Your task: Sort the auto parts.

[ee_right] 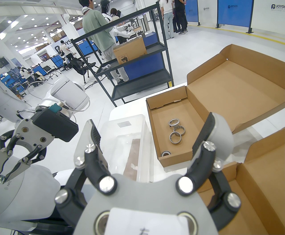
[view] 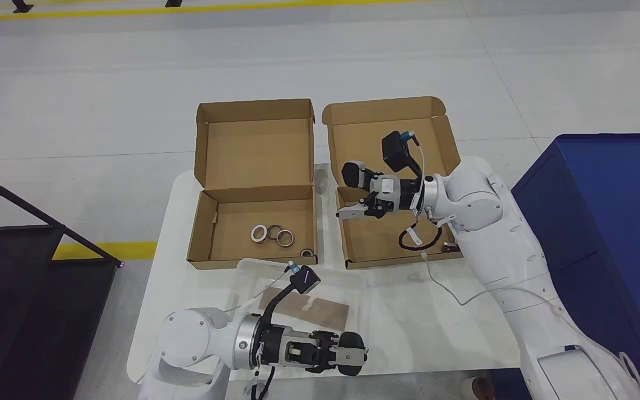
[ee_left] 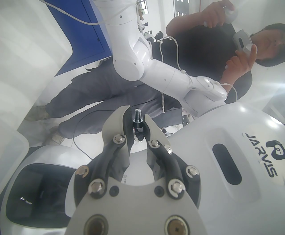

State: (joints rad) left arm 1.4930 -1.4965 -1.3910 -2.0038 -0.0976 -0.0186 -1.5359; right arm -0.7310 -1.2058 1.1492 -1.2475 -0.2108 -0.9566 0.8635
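White lettering beside a small logo stands at the upper corner of the tall blue partition panel [ee_right: 235,11] in the hall behind. Similar white lettering runs across the blue wall board [ee_right: 65,43] farther off. The brown cardboard carton [ee_right: 130,52] on the black metal shelf rack [ee_right: 142,85] bears a small block of dark print on its side, too small to make out. A white paper label [ee_right: 144,222] on the grey base of the right gripper [ee_right: 151,120] carries one dark character, cut by the frame edge. A pale sticker [ee_right: 124,123] on the clear plastic bin [ee_right: 115,142] is blurred beyond reading.
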